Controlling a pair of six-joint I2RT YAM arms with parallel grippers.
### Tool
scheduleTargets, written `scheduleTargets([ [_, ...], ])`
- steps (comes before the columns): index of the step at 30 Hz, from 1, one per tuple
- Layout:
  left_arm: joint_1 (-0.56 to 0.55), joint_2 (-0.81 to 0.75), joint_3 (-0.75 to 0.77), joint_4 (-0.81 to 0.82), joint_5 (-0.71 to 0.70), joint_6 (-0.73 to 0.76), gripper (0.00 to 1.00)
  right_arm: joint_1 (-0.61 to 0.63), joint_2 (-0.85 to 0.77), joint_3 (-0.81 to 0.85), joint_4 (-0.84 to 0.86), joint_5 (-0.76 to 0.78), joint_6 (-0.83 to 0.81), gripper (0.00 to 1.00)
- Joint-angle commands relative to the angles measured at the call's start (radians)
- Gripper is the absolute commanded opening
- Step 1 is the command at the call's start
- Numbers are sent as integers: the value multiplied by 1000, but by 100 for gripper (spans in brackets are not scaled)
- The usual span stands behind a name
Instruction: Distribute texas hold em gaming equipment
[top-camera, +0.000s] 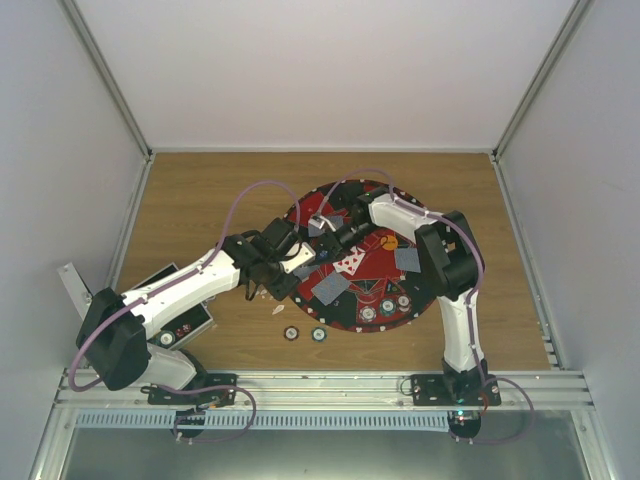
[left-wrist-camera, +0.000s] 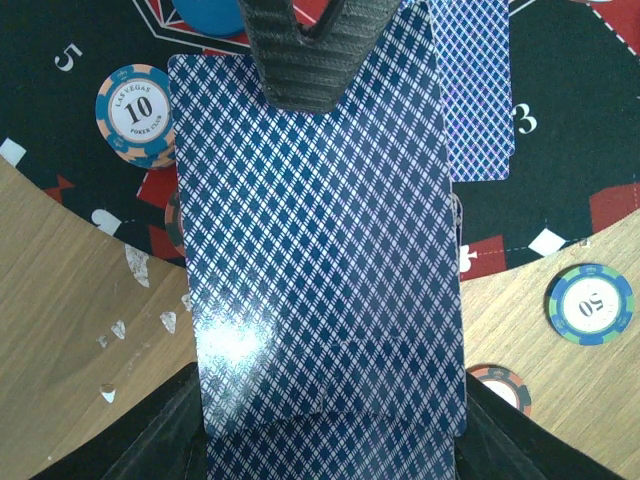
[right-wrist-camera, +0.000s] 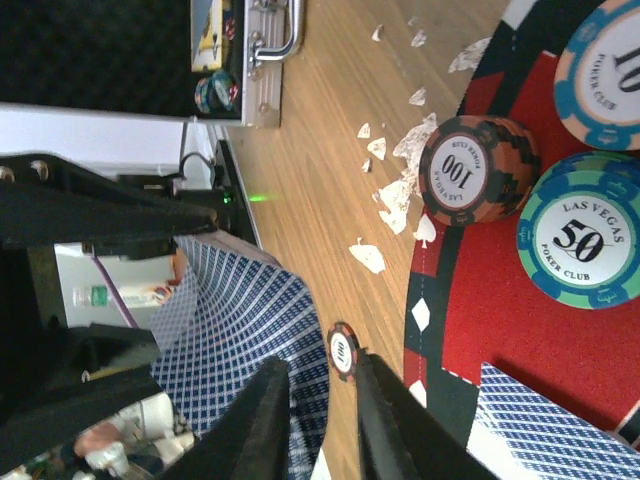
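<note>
My left gripper (top-camera: 283, 262) is at the left rim of the mat, shut on a small stack of grey-blue-backed cards (left-wrist-camera: 320, 280). My right gripper (top-camera: 335, 240) meets it from over the mat. In the right wrist view its jaws (right-wrist-camera: 315, 375) stand apart astride the near edge of the bent top card (right-wrist-camera: 240, 340). One right finger (left-wrist-camera: 300, 50) lies over that card's far end. Chips lie on the mat: a 10 (left-wrist-camera: 138, 113), a 100 stack (right-wrist-camera: 478, 170) and a 50 (right-wrist-camera: 578, 240). Two chips (top-camera: 291, 333) (top-camera: 318, 334) lie on the wood.
The round red-and-black mat (top-camera: 375, 215) holds dealt cards (top-camera: 330, 288) (top-camera: 407, 259), a face-up card (top-camera: 348, 262), an orange disc (top-camera: 388, 241) and chips (top-camera: 387, 305). A black hinged case (top-camera: 175, 310) lies open at the left. White scraps (left-wrist-camera: 130, 265) lie on the wood.
</note>
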Motion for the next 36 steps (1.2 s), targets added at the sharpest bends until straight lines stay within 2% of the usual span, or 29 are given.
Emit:
scheduleTargets([
  [1,0,-10,3,36,-6,-1,55,2,-7,-13,-19,-48,-22,16],
  [5,0,-11,3,35,-6,0,55,1,-20,-9,-16,-21,-20,1],
  [9,0,-10,3,35,-7,0,55,-14,-49,-14,13,-3,-3,1],
  [15,0,-12,5,35,-8,-1,55,-144,-161,-83,93,186,75,1],
  [20,0,-12,2,38,-8,1,55,-231,-275,-109,107,522,45,0],
  [23,0,-10,3,40,-7,1,55,-224,-325,-122,147,849,37,1],
  [25,0,-11,3,40,-6,1,55,-212,-354,-142,192,998,-2,0],
  [33,0,-15,3,42,-3,6,55,-70,-367,-180,354,1462,-134,1],
  [36,0,-18,0,43,-4,5,55,-18,-374,-224,420,1564,-191,0],
])
